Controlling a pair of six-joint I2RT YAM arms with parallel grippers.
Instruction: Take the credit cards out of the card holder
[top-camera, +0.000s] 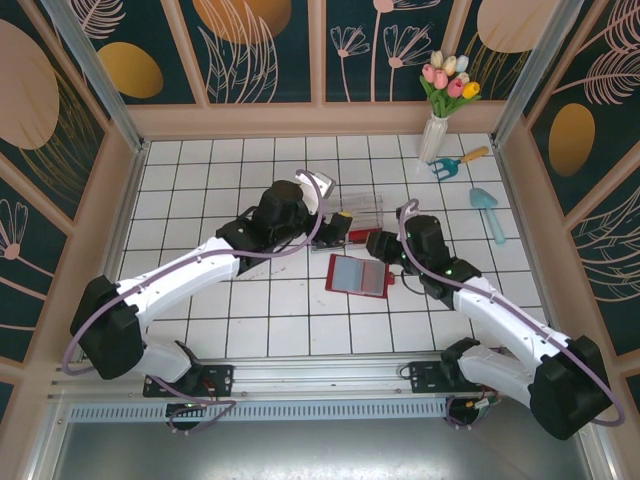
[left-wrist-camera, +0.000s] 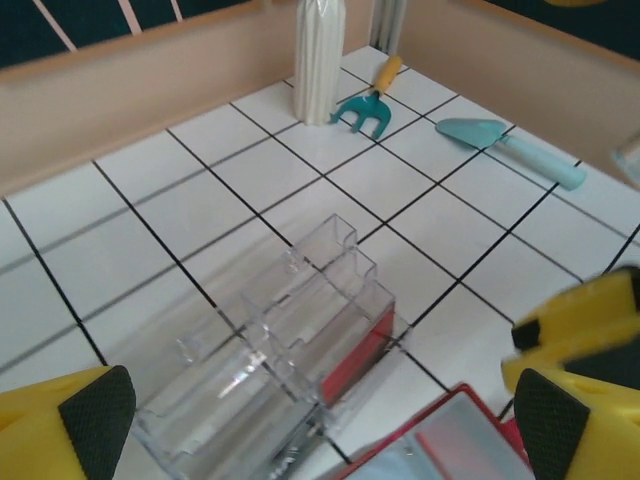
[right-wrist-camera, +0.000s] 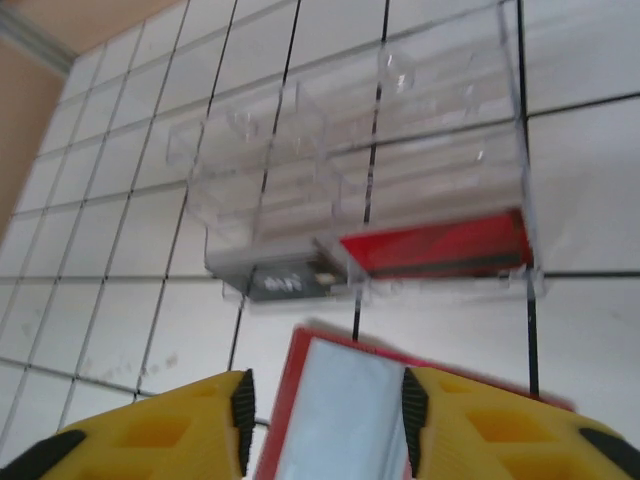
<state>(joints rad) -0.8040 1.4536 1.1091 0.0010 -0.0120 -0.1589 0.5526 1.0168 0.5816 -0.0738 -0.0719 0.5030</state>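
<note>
Red holder lies open; left gripper gapes empty over clear box; right gripper is raised, not around holder; print on grey card blurred.

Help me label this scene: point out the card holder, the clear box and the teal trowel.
card holder (top-camera: 357, 275), top external view, grey-blue inside
clear box (left-wrist-camera: 318, 292), left wrist view, middle tier
teal trowel (left-wrist-camera: 470, 131), left wrist view, blade

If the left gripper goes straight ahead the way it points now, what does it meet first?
The left gripper would most likely pass over the clear plastic box; what it would meet first is unclear.
</note>
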